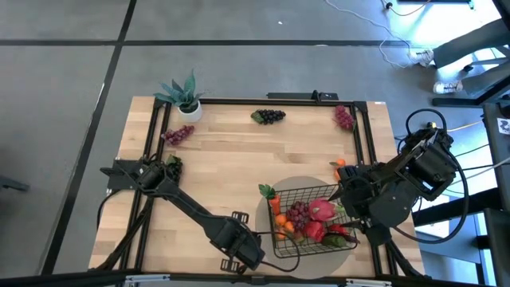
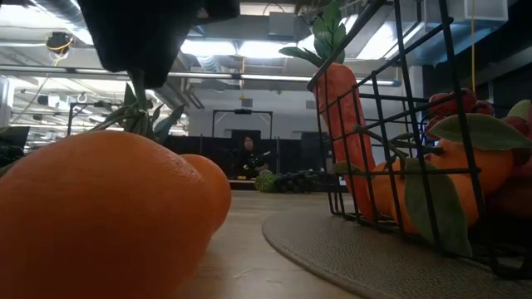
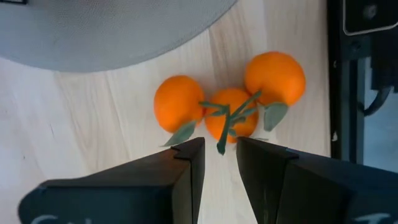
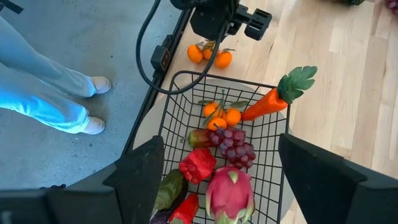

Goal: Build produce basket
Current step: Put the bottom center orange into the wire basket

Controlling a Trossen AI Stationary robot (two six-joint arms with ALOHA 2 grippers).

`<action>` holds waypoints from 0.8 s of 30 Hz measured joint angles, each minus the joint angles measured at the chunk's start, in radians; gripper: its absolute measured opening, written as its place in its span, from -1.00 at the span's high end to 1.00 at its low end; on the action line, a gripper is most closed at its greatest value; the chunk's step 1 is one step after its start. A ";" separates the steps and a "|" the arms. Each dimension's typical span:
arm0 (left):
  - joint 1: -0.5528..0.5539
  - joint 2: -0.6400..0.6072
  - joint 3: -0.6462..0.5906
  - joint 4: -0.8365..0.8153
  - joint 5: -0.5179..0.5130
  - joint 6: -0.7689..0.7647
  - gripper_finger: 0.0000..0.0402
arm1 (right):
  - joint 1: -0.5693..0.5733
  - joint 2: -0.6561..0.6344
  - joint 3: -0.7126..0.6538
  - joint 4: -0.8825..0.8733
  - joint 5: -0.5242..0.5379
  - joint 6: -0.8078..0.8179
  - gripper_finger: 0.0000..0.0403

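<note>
The left gripper [image 3: 219, 163] was held low over a cluster of three small oranges [image 3: 230, 99] lying on the bare table [image 1: 223, 159] near its near edge, just beside the round grey mat [image 3: 93, 31]. Its fingers stood slightly apart, with the green stem rising toward the narrow gap between them; nothing was clamped. The basket [image 1: 288, 243] sat on the mat at the near right, already loaded with a carrot [image 4: 270, 99], oranges, grapes, a dragon fruit [image 4: 230, 193] and red peppers. The right gripper [image 4: 217, 180] was poised above the basket with its fingers spread wide and empty.

A slip was judged the main hazard: the gap looked narrow for an orange, so only the thin stem could be pinched, and the cluster might swing or drop during the lift. A descent off-centre could push the oranges toward the table frame. Grape bunches [image 1: 269, 116] remained at the far side.
</note>
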 joint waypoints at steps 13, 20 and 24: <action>0.007 0.000 -0.018 0.008 0.000 0.000 0.73 | 0.000 0.000 0.000 0.000 0.000 0.000 -0.48; 0.012 0.000 -0.016 0.008 0.031 -0.029 0.98 | 0.000 0.000 0.000 0.000 0.000 0.000 -0.48; 0.014 0.000 0.033 -0.022 0.095 -0.032 0.99 | 0.000 0.000 0.000 0.000 0.000 0.003 -0.48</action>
